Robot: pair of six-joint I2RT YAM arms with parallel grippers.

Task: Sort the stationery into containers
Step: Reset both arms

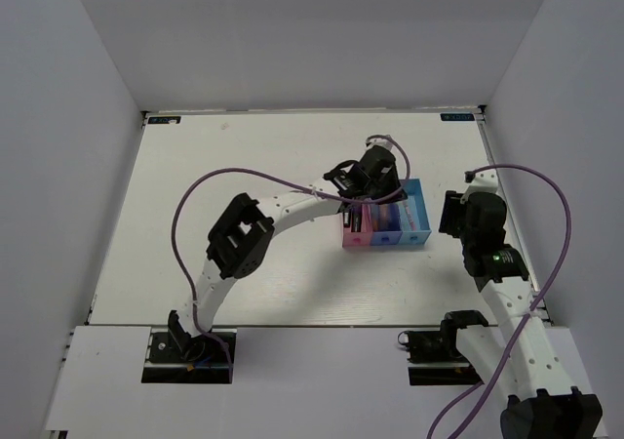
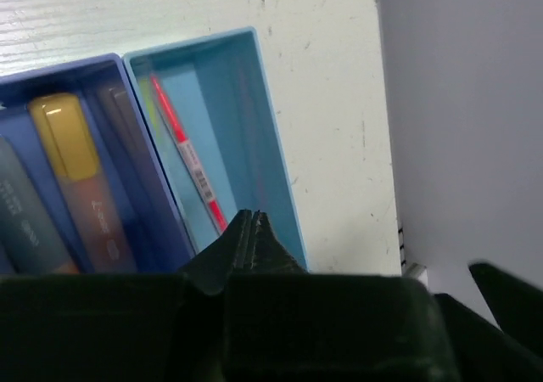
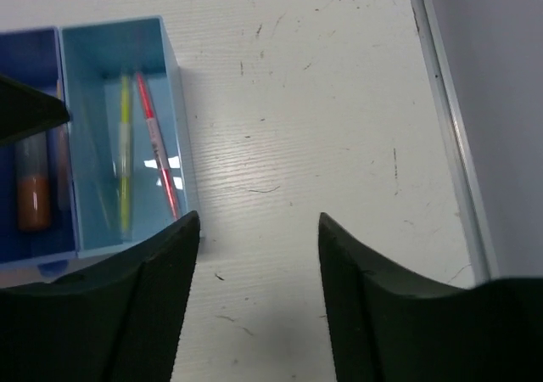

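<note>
Left gripper (image 2: 253,227) fingers pressed together, empty, lower centre, over light blue bin (image 2: 267,136). Right gripper (image 3: 259,222) fingers wide apart, holding nothing, above table (image 3: 305,102). Yellow pen (image 3: 125,161), pink-red pen (image 3: 157,144) lie inside bin, upper left.

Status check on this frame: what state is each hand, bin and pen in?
left hand: shut, holding nothing, over the bins.
right hand: open, empty, beside the light blue bin.
light blue bin: holds two pens.
yellow pen: lying flat in the light blue bin.
pink-red pen: lying flat beside it, same bin.
dark blue bin: partly filled.
highlighter: lying in the dark blue bin.
pink bin: contents cannot be told.
</note>
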